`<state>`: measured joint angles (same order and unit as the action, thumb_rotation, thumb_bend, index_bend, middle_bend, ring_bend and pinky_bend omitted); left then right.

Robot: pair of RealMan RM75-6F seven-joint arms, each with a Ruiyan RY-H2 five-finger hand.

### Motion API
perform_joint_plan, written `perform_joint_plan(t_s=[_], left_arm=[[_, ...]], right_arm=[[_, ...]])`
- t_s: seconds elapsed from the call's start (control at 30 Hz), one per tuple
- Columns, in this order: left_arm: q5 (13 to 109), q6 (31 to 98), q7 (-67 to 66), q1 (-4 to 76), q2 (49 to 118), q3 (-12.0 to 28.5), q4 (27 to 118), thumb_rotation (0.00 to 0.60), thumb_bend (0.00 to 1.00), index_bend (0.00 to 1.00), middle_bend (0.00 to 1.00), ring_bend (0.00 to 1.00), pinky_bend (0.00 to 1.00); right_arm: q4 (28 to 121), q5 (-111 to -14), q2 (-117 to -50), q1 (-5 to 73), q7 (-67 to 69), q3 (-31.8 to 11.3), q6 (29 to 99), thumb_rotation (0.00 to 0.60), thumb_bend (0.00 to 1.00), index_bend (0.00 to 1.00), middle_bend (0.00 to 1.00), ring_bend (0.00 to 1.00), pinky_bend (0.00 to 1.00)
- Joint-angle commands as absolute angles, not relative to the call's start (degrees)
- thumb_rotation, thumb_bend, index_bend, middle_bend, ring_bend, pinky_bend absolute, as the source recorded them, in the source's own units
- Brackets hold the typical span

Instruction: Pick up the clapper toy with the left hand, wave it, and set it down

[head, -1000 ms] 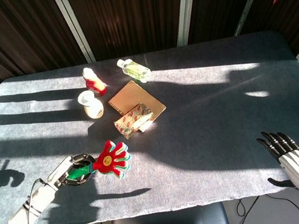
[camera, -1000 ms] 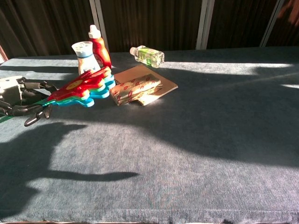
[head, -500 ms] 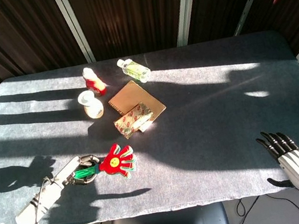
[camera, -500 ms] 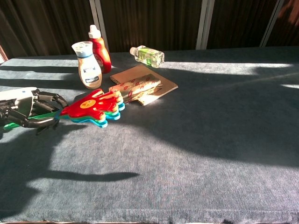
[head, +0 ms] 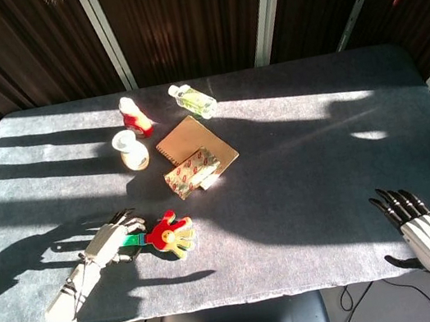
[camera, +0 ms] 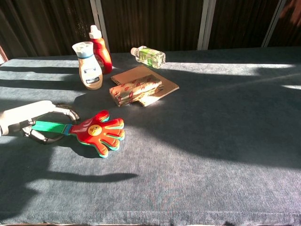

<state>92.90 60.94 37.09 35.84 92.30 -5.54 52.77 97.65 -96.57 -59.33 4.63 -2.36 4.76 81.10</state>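
The clapper toy point(head: 170, 235) point(camera: 99, 133) is a stack of red, yellow and teal plastic palms on a green handle point(camera: 49, 127). It lies on the grey cloth near the table's front left, palms flat and pointing right. My left hand point(head: 111, 240) point(camera: 29, 118) is open around the green handle and has let go of it. In the head view my right hand point(head: 416, 224) hovers open above the table at the front right, far from the toy; the chest view does not show it.
Behind the toy are a patterned packet point(head: 192, 172) lying on a brown notebook point(head: 195, 143), a white bottle point(head: 131, 150), a red bottle point(head: 135, 117) and a clear bottle on its side point(head: 193, 100). The table's front edge point(head: 248, 299) runs well below the toy.
My left hand has swung the clapper toy down from a raised tilt to lie flat on the cloth, and the arm has shifted toward the table's front.
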Motion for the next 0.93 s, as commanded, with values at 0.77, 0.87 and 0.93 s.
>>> perform_joint_plan(t_s=[0.77,0.87,0.93], left_arm=[[96.94,102.24,-1.95,7.21,74.12,-8.84,83.38,0.600,0.43,0.00,0.00,0.00,0.00],[97.89,102.60,-2.07,6.54,73.95,-8.57,83.08,0.600,0.43,0.00,0.00,0.00,0.00],[97.95,101.90,-0.81,6.32,73.33,-8.63,83.33,0.600,0.43,0.00,0.00,0.00,0.00]], right_arm=[[97.04,-96.04,-61.02,4.48,-4.69,3.81,81.78,0.600,0.14,0.00,0.00,0.00,0.00],[96.93,-96.10,-61.37,4.50,-5.01,3.76,81.80,0.600,0.14,0.00,0.00,0.00,0.00],[96.77,-95.61,-61.54,4.69,-5.13,3.64,81.26,0.600,0.14,0.00,0.00,0.00,0.00]])
